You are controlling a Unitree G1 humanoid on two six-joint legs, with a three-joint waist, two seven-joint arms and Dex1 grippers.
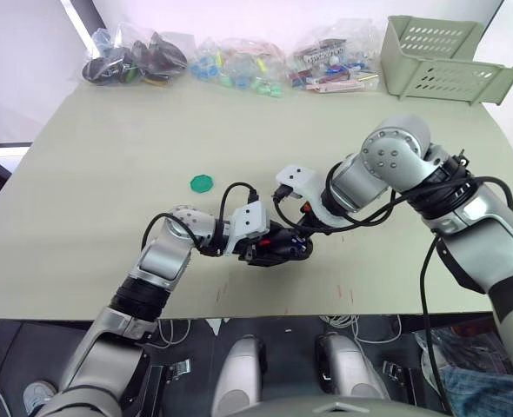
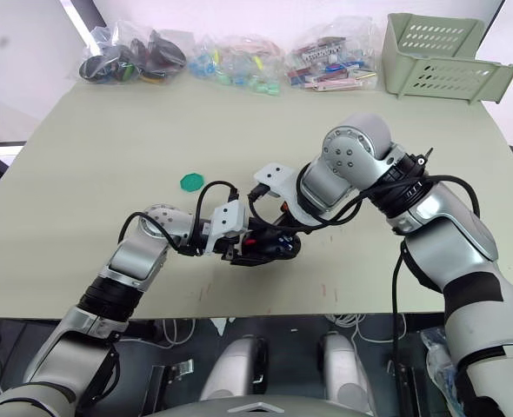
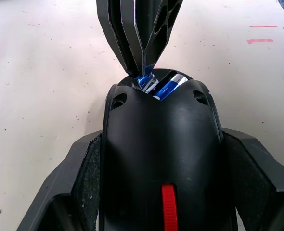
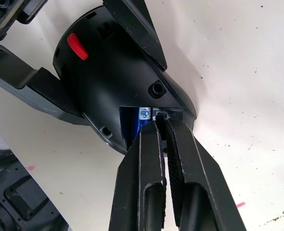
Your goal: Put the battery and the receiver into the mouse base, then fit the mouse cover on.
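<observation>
Mouse base (image 3: 161, 159) sits near the front edge of the bench (image 1: 109, 174), clamped on both flanks by the left hand (image 1: 269, 248). Battery (image 4: 141, 120) lies inside its open compartment. Right hand (image 4: 160, 126), fingers nearly together, tips pressed at the compartment beside the battery. A green disc (image 1: 202, 183) lies apart.

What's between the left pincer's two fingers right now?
The black oval mouse base with its red part, clamped between the left pincer's fingers. The left wrist view shows it, with the blue cylindrical battery at its far end.
</observation>
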